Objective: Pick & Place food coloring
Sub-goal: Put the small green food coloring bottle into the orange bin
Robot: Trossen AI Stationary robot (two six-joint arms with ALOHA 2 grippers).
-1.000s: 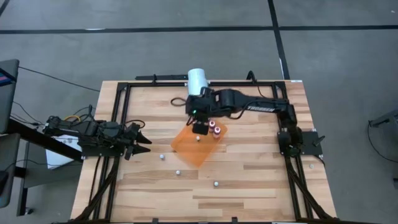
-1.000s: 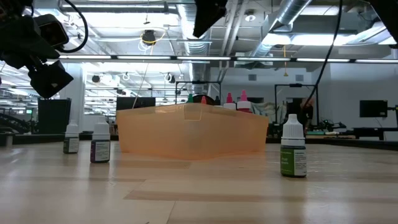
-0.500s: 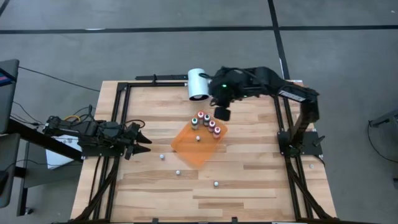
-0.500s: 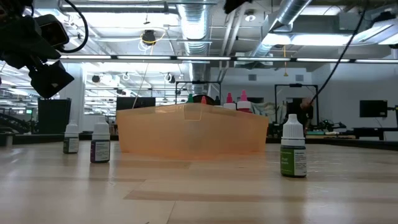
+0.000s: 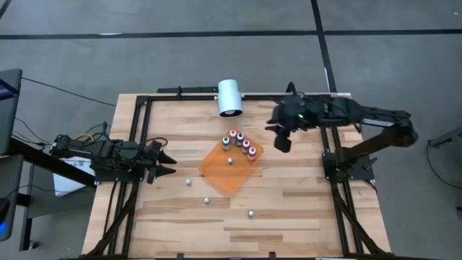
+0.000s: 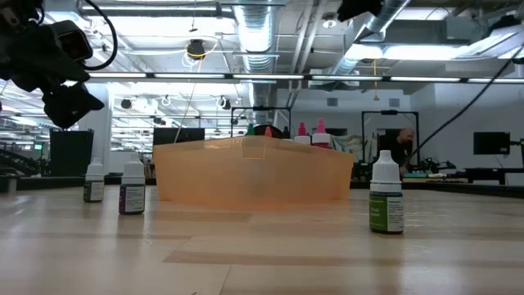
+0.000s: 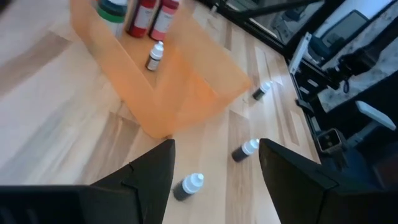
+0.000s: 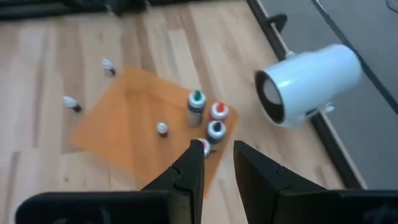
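A cluster of food coloring bottles (image 5: 241, 143) stands upright at the far corner of a shallow orange tray (image 5: 225, 173), with one tiny bottle (image 5: 230, 160) near its middle. In the right wrist view their tops show green (image 8: 196, 97), red (image 8: 218, 110) and dark (image 8: 216, 128). Three more bottles stand on the bare table near the tray (image 5: 187, 182) (image 5: 206, 199) (image 5: 250, 213). My right gripper (image 5: 283, 141) hangs nearly closed and empty to the right of the tray, above the table. My left gripper (image 5: 163, 160) waits open at the table's left side.
A white cylinder (image 5: 230, 97) lies on its side at the table's far edge, behind the tray. A black frame (image 5: 141, 123) runs along the table's sides. In the low view the loose bottles (image 6: 132, 188) (image 6: 386, 197) flank the tray (image 6: 254, 168).
My right gripper has swung from over the tray's far corner up and toward the table's right edge, uncovering the cluster of bottles there. The bottles and tray have stayed in place.
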